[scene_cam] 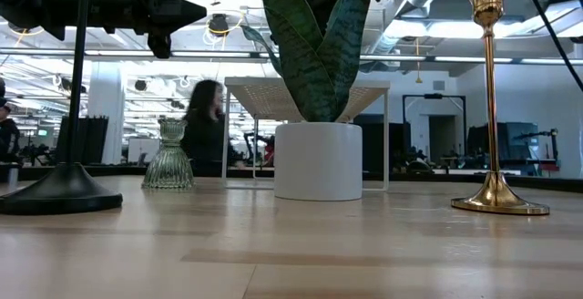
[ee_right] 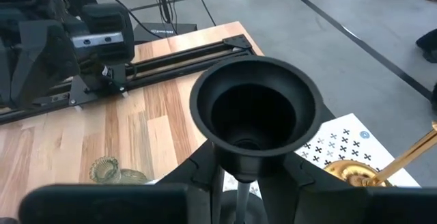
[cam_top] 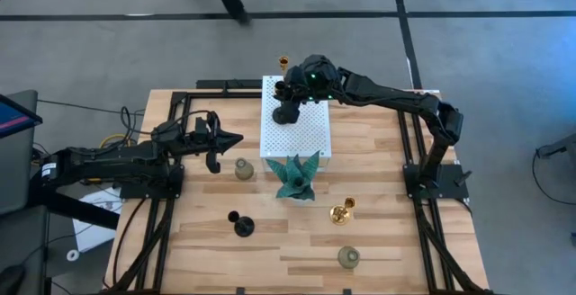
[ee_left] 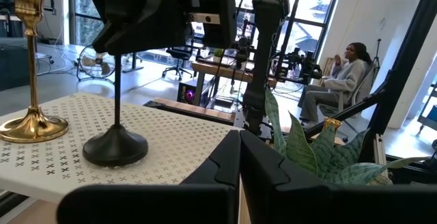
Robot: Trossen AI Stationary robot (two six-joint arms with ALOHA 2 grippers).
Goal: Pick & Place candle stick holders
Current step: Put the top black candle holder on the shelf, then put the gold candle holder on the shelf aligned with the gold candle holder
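Observation:
A black candle stick holder (ee_left: 116, 125) stands upright on the white perforated platform (cam_top: 310, 138), and my right gripper (cam_top: 290, 88) is shut on its top end. A gold holder (ee_left: 30, 67) stands on the same platform's far left corner. On the table rest a grey-green glassy holder (cam_top: 243, 168), a second black holder (cam_top: 241, 225), a gold holder (cam_top: 342, 212) and another grey-green one (cam_top: 348, 257). My left gripper (cam_top: 232, 139) hovers shut above the table's left, touching nothing. My right gripper pinches the black holder's neck (ee_right: 249, 166), just below its funnel-shaped cup (ee_right: 255, 108), between its two fingers. The fingers (ee_right: 205, 173) slant down from the table's far right side. The holder stays upright, its round base (ee_left: 115, 147) on the white platform.
A teal spiky plant (cam_top: 295, 176) in a white pot (scene_cam: 319, 160) stands just in front of the platform. Black frame rails run along both table sides. People sit and walk in the room beyond the table.

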